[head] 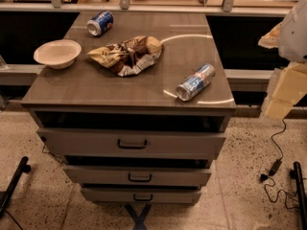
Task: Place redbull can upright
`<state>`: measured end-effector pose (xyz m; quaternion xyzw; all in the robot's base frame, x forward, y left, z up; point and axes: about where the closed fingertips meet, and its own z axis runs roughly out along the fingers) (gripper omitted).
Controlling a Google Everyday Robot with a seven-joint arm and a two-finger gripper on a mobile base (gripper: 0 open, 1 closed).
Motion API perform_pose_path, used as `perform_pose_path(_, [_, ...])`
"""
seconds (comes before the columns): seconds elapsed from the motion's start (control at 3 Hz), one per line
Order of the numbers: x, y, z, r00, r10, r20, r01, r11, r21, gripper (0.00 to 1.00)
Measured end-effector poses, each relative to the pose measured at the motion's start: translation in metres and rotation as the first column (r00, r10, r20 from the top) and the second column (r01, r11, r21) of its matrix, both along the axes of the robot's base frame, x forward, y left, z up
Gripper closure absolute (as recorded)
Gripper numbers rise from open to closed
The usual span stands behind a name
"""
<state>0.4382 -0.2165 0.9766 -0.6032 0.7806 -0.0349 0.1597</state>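
Observation:
The redbull can [195,82], slim with silver and blue panels, lies on its side near the front right corner of the grey cabinet top [144,92]. Its silver top points toward the front left. My gripper [284,91] shows as pale cream parts at the right edge of the view. It hangs below the white arm [296,28], off the cabinet and well to the right of the can. It touches nothing on the cabinet.
A shorter dark-blue can [100,23] lies on its side at the back left. A white bowl [57,53] sits at the left edge. A crumpled snack bag [127,54] lies in the middle. Drawers [132,144] are below, and a cable [273,166] lies on the floor.

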Motion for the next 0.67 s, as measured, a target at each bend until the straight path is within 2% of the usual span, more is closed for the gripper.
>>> perform_pose_path(0.33, [0.004,-0.002,0.002,0.9997,0.009,0.024,-0.009,1.000,-0.010,0.00])
perform_pose_path(0.67, [0.028,-0.015,0.007,0.9883,0.088,0.125,-0.085,0.996,-0.026,0.00])
